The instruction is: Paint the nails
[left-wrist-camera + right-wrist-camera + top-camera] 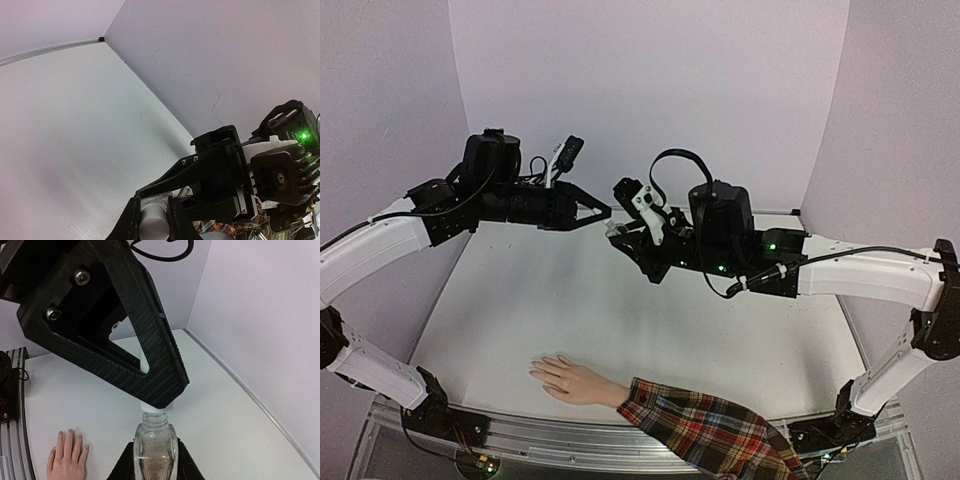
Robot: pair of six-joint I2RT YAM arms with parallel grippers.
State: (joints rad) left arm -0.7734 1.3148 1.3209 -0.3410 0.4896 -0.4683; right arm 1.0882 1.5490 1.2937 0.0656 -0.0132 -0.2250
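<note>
The beige mannequin hand (575,380) with a red plaid sleeve (705,430) lies palm down at the table's front edge. Its pale nails (536,369) point left and also show in the right wrist view (61,433). My right gripper (621,233) is shut on a small clear bottle (155,450) holding brownish liquid, raised mid-air over the back of the table. My left gripper (604,212) is shut on the bottle's white cap (152,222). In the right wrist view the cap (152,410) sits at the top of the bare threaded neck. Any brush is hidden.
The two grippers meet tip to tip high above the white table (570,300). Lilac walls (650,80) close in the back and both sides. A metal rail (520,430) runs along the near edge beside the sleeve.
</note>
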